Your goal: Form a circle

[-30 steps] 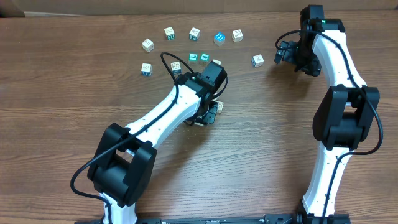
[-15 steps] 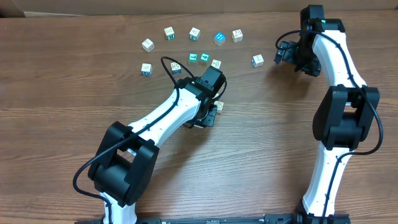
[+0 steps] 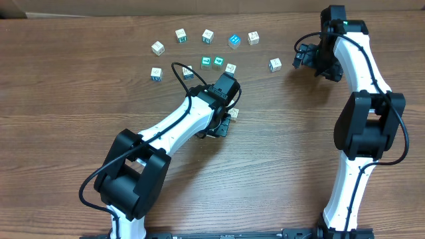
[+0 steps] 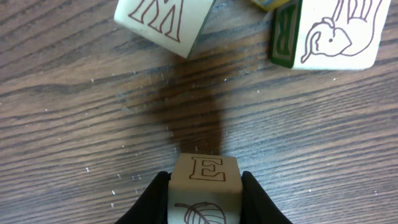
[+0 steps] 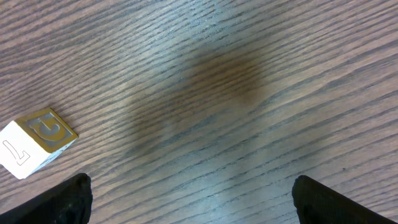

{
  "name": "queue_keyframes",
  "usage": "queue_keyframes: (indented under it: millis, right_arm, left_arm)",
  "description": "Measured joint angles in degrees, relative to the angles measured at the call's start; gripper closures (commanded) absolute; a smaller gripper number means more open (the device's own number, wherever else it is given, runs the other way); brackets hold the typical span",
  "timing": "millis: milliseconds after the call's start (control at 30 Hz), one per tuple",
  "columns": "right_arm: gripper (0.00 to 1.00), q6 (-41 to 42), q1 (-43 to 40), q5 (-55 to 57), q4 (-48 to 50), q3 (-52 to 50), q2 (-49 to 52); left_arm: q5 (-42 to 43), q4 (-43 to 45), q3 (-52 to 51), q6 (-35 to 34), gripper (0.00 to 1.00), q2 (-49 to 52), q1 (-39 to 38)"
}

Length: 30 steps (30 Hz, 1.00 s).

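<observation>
Small whitish letter cubes lie in a loose arc at the far middle of the table, from one cube [image 3: 157, 47] on the left to another [image 3: 275, 64] on the right. More sit inside the arc, among them two teal-faced ones [image 3: 212, 62]. My left gripper [image 3: 229, 117] is just below this group, shut on a cube [image 4: 204, 184] that shows an E and a leaf. A W cube [image 4: 165, 22] and an R cube with an elephant [image 4: 329, 34] lie ahead of it. My right gripper [image 3: 302, 56] stands open beside the rightmost cube [image 5: 37, 140], with nothing between its fingers.
A bright blue cube [image 3: 234, 40] sits in the back row between whitish cubes. The wooden table [image 3: 80, 99] stretches bare to the left and toward the front. Both arms' bases stand at the near edge.
My left arm has shifted slightly, with the E cube still held in nearly the same spot. The right arm has not moved.
</observation>
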Motion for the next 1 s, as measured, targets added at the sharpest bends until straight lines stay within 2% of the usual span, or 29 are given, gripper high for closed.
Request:
queue_keyframes:
  millis: [1000]
  right_arm:
    - [0.0, 0.0, 0.0, 0.0, 0.0, 0.0, 0.0]
  left_arm:
    - [0.0, 1.2, -0.1, 0.1, 0.96, 0.0, 0.0]
